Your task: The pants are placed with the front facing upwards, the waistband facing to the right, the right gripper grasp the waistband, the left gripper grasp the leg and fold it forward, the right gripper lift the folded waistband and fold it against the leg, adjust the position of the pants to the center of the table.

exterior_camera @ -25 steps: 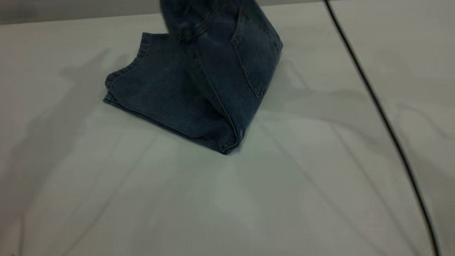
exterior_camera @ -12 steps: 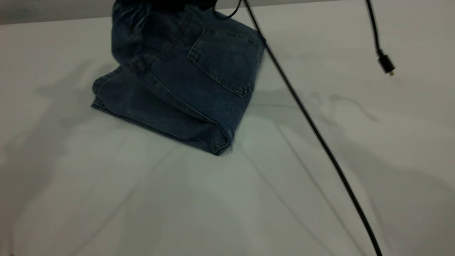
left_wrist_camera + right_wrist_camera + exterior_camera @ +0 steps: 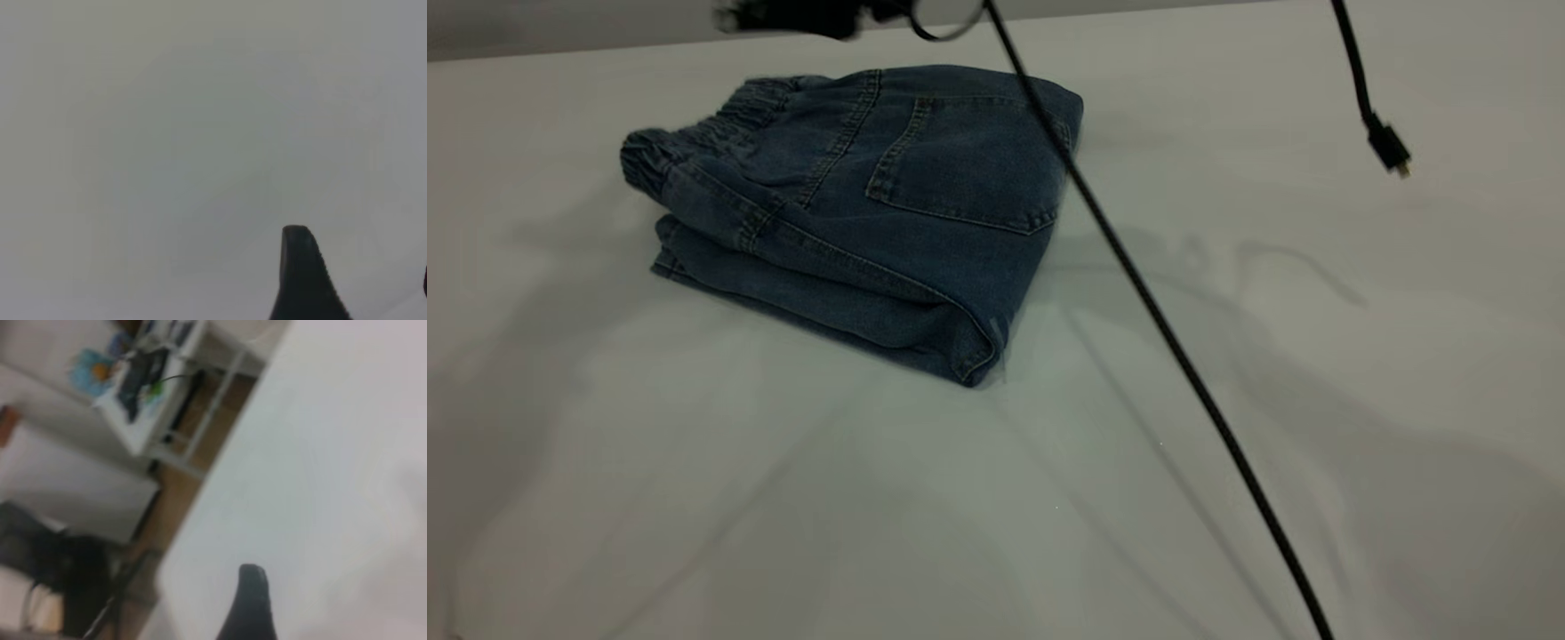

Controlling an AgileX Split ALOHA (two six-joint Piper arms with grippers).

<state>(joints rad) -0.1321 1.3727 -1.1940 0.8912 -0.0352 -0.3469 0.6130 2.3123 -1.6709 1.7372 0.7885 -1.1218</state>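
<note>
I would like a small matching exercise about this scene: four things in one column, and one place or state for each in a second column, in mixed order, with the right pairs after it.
Things:
1. pants
2. waistband
3. back pocket
4. loose cable plug

Places or states:
A. hangs above the table at the exterior view's right, touching nothing
B. folded into a bundle, lying flat
C. gathered end of the bundle, toward the view's left
D. faces up, on the top layer

Pairs: 1-B, 2-C, 3-D, 4-A
</note>
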